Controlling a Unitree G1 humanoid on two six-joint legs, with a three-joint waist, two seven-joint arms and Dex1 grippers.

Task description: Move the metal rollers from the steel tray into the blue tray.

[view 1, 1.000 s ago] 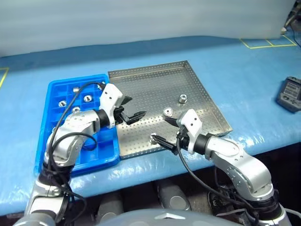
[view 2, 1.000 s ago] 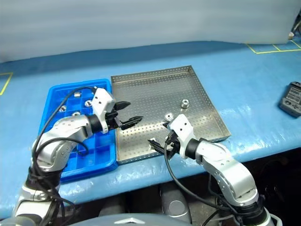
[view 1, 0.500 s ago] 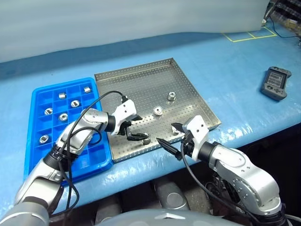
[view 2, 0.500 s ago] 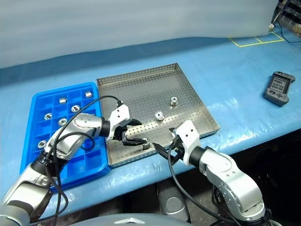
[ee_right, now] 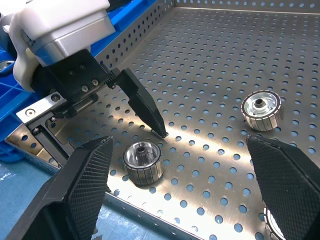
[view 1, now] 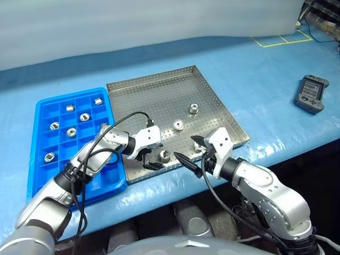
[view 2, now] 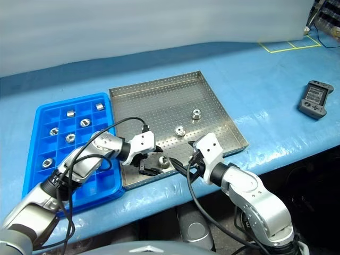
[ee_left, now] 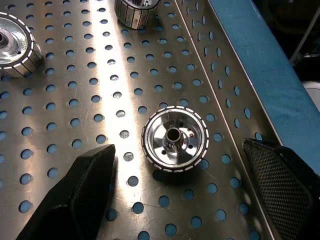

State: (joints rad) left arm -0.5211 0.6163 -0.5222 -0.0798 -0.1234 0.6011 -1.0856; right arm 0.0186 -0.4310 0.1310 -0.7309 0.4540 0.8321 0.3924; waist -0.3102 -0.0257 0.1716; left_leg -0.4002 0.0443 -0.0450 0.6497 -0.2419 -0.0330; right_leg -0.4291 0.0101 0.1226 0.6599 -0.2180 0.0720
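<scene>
Closest to the front edge, the left gripper is down low in the steel tray with its fingers spread wide either side of one roller, nothing pinched yet, and in the left wrist view that roller sits on its flat end between the two fingers. The right gripper hangs just beside it, jaws wide open and empty. My worry: if the roller ends up off-centre, one finger could hit first when the jaws close and shove it into the rim or tip it, and the two grippers are close enough to bump. Further back are two more rollers, and a fourth is half hidden by the right gripper. The blue tray on the left already has six rollers in its far compartments.
</scene>
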